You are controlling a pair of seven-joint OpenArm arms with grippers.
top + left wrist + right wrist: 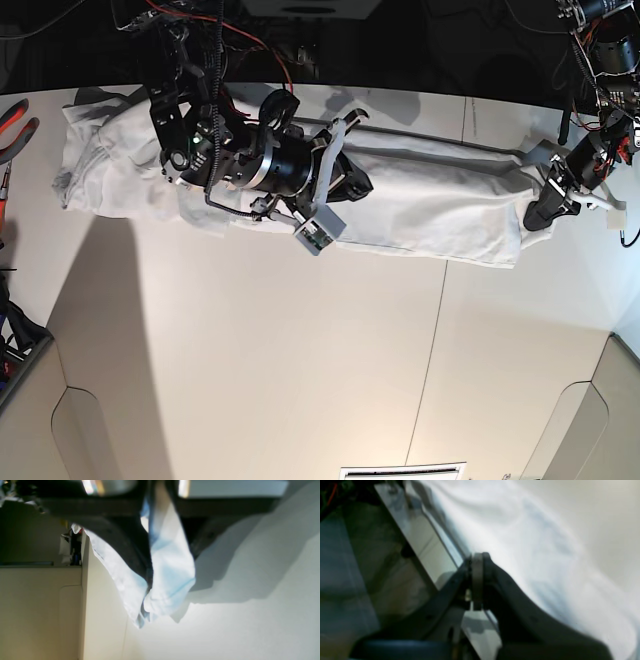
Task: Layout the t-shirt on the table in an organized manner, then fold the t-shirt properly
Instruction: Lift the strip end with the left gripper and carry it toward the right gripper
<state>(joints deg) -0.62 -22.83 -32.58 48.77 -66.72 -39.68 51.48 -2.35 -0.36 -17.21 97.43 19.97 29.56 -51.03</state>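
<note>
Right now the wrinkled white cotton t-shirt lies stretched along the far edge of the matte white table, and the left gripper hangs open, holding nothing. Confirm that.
Not quite. The left gripper is not empty: the left wrist view shows it shut on a fold of the wrinkled white cotton t-shirt. The rest holds: in the base view the shirt lies stretched along the far edge of the matte white table.

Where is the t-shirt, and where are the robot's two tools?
t-shirt (430, 205): base view, middle of the cloth.
left tool (540, 215): base view, tip gripping the shirt's edge.
right tool (477, 562): right wrist view, its closed tips.
</note>
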